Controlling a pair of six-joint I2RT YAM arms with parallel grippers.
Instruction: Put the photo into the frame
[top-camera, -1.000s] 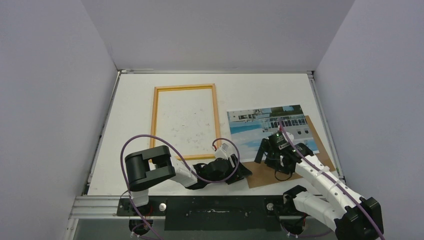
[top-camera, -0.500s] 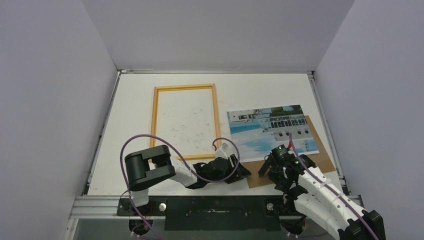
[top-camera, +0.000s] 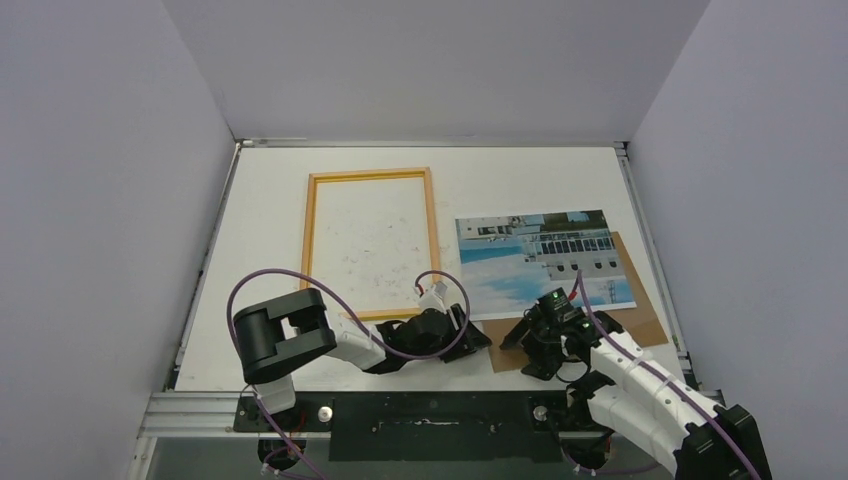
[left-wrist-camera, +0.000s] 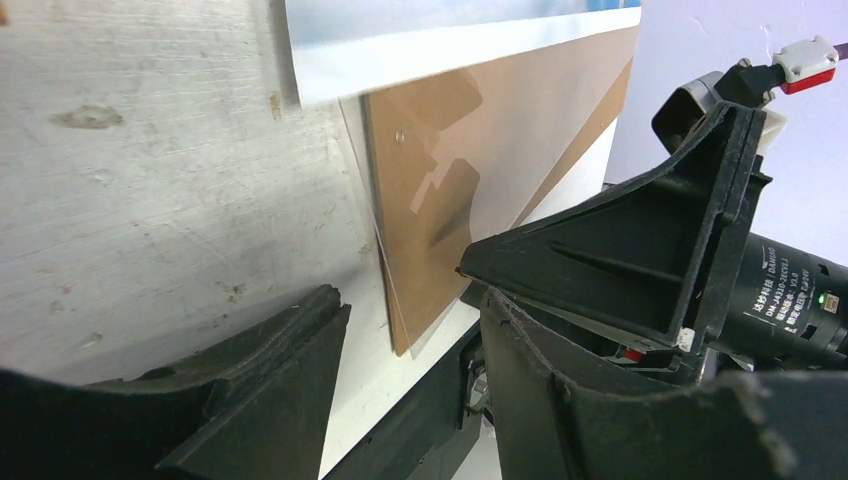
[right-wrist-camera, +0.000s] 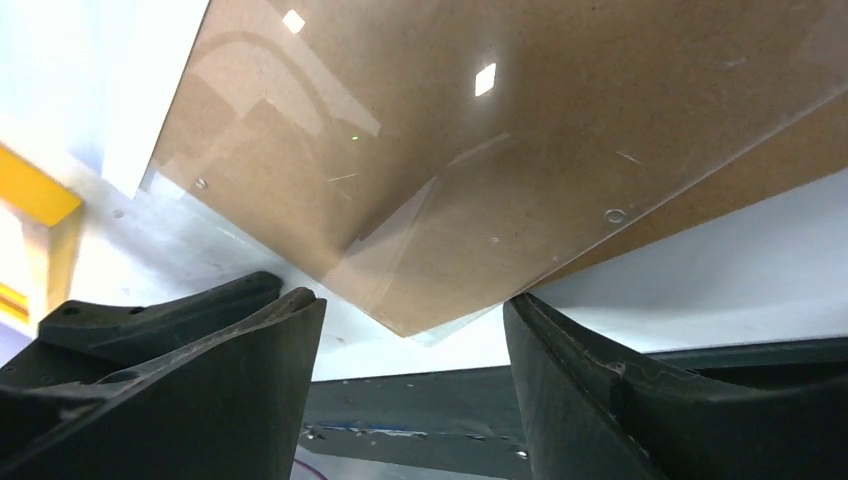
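With your right claw (right-wrist-camera: 410, 305) and left claw (left-wrist-camera: 405, 290) both spread open at the brown backing board's (right-wrist-camera: 480, 150) corner, reach just beyond and pinch only the photo (top-camera: 545, 260).

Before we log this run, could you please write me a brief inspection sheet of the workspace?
Surface: white table, scuffed.
Job's things: frame lies flat, empty; photo face up beside it, partly over the board.
Clutter: brown backing board under a clear sheet.
Grippers: left gripper and right gripper open, near the board's near corner.
Cables: purple cables looped over both arms.
Surroundings: plain walls on three sides.
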